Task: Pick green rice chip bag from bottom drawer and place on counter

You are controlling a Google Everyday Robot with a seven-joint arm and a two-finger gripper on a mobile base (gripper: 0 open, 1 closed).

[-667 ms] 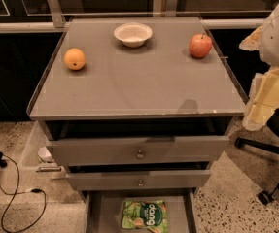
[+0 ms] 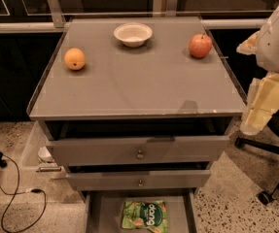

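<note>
- The robot's pale cream gripper is hanging off the right side of the cabinet, beside the front corner of the large flat grey counter and well apart from the open tray below. It is fully open, and it is not holding the snack pouch
- Almost nothing is changing from a moment ago. The gripper is sitting very nearly where it was, and the pouch is lying in the same spot, so the reach downward looks yet to begin and the whole pick is still ahead
- The small crinkly bright green rice chip bag is lying flat and face up on the floor of the shallow grey metal bottom drawer, which is standing pulled out near the lower edge of the view
- White lettering on the pouch is reading "dang", with pale chip pictures around it. No other writing is showing clearly enough to read
- The two upper grey drawers with small round knobs are standing slightly open above it
- The counter is carrying a shallow white bowl at the back, a round orange fruit to one side and a red apple to the other
</note>
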